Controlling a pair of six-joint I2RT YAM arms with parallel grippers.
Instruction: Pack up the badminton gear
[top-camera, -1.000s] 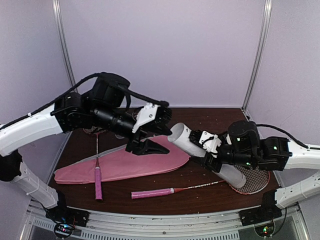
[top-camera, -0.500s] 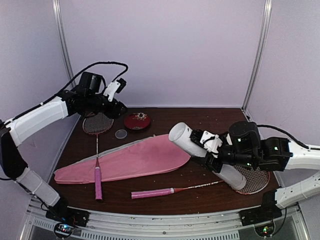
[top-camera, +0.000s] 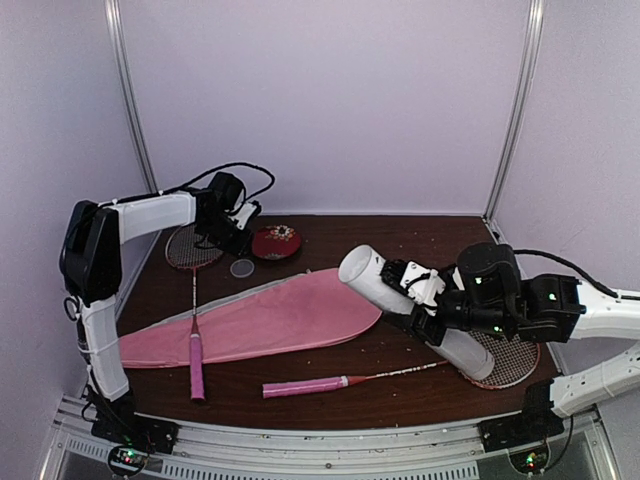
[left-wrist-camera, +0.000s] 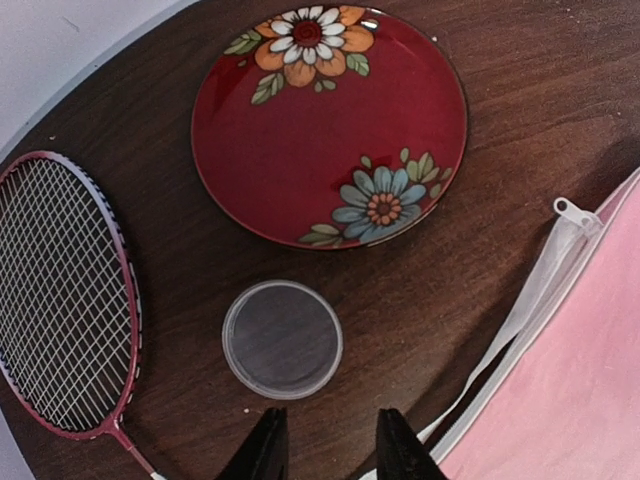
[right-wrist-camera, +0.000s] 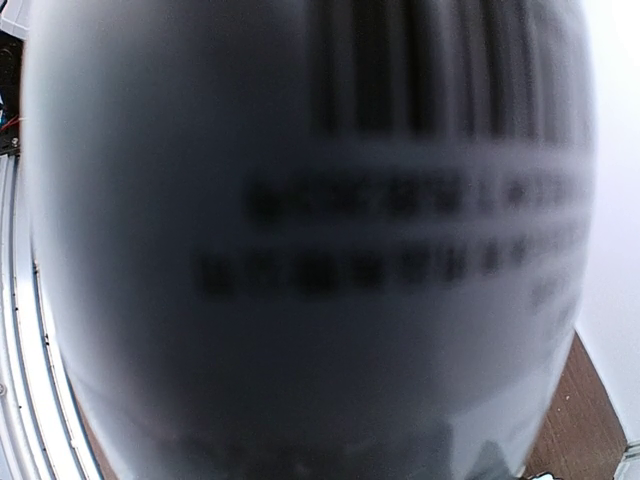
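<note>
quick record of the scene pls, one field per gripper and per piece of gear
left gripper: open, empty, close to the clear lid and the red flowered dish
right gripper: shut on the white tube, tube tilted
pink bag: lying flat, left of centre
left racket: lying across the bag's left end
front racket: in front of the bag, head under the right arm
shuttlecocks: none in view
</note>
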